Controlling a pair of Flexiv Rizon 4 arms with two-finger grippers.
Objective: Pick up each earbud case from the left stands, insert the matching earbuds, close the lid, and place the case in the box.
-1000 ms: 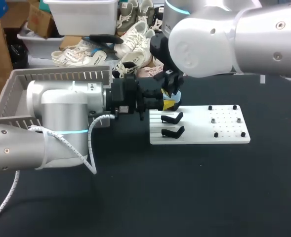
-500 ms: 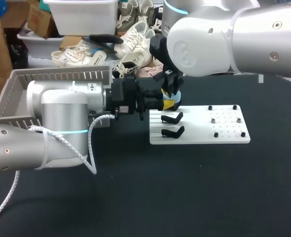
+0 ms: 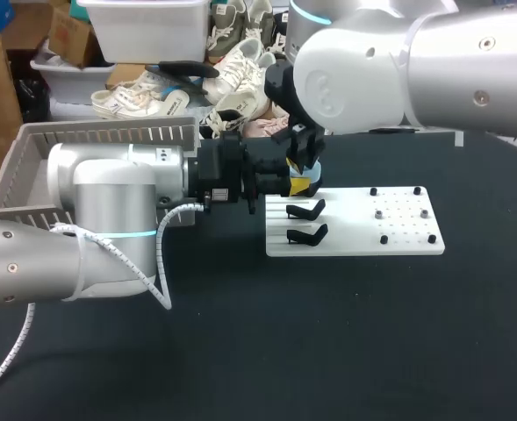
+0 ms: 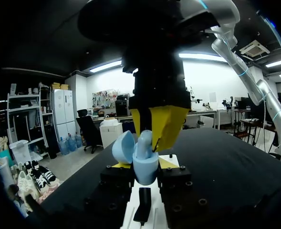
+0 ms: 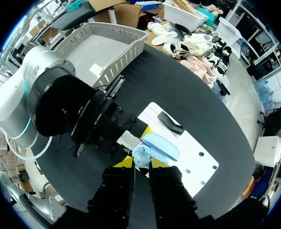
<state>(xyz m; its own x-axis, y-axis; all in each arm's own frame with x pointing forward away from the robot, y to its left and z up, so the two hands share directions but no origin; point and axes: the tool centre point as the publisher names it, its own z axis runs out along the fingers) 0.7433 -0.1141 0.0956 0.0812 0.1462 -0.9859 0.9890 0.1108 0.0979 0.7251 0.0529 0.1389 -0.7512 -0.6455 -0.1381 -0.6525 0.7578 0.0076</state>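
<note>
Left claw [image 4: 145, 175] is clamping the open pale-blue earbud case [image 5: 155, 146]; right claw [image 4: 156, 130] is hovering above it (grip unreadable). Lid-closing and boxing are seemingly remaining.

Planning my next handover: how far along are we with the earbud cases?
Done: one blue case is off its stand, lid open, clamped in the left gripper. In hand: the right gripper sits right over the open case, apparently loading it. Left: closing the lid and putting the case in the grey box, where none shows. Two black stands are empty.
</note>
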